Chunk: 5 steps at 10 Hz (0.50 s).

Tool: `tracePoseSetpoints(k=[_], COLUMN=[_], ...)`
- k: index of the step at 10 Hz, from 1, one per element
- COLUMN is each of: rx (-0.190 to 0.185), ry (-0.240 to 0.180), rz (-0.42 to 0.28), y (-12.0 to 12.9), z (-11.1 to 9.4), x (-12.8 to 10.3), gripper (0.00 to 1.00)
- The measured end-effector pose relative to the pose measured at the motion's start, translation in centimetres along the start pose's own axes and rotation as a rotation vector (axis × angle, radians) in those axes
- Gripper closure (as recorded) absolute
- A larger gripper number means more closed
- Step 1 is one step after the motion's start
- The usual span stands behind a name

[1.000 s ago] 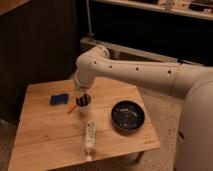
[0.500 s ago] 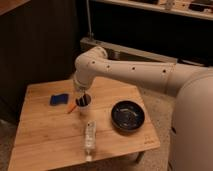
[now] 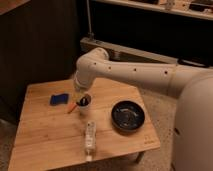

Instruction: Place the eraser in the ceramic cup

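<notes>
The small pale ceramic cup (image 3: 85,104) stands on the wooden table (image 3: 45,135), left of the middle. My gripper (image 3: 82,96) slants down over the cup, well above its mouth. A small dark shape at the cup's rim (image 3: 87,99), below the gripper, looks like the eraser. I cannot tell whether it is held or lies in the cup.
A flat blue block (image 3: 59,99) lies left of the cup. A short orange piece (image 3: 73,107) lies beside the cup's left side. A long white remote-like bar (image 3: 90,135) lies nearer the front edge. A wide black bowl (image 3: 128,115) stands at the right.
</notes>
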Motion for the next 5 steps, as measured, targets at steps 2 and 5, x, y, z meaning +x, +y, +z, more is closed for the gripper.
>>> tracePoseSetpoints(k=[2,5], rx=[0.023,0.022], ry=[-0.052,-0.053], rz=[0.008,0.007], y=[-0.13,-0.09], z=[-0.43,-0.4], x=[-0.14,-0.18], gripper=[0.2,0.2])
